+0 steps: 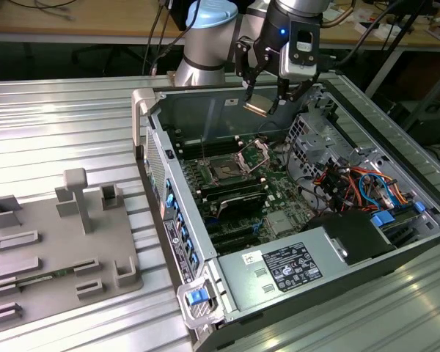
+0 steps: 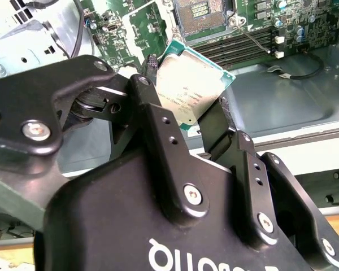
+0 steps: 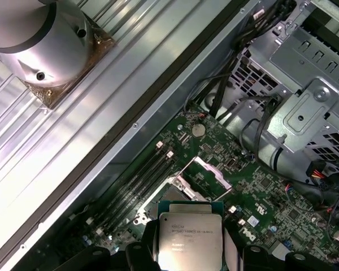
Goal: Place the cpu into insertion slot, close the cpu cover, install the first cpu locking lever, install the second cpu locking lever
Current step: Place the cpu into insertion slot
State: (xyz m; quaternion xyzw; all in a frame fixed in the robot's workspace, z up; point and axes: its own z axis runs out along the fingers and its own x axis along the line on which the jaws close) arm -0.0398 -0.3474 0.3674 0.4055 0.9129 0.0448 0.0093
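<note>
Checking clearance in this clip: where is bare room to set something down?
The slatted table is bare between the grey fixture and the far edge, up to the case. Inside the case it is crowded: cables, drive cage, and the claw holding the cpu over the motherboard.

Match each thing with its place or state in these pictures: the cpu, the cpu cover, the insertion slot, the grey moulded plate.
Things
1. cpu
2. cpu cover
3. insertion slot
4. grey moulded plate

Places or states
A. lies on the table, at the exterior view's left
B. held in the air between the jaws of the gripper
C. swung open, not yet closed
D. bare, with no chip seated in it

Pairs: 1-B, 2-C, 3-D, 4-A
</note>
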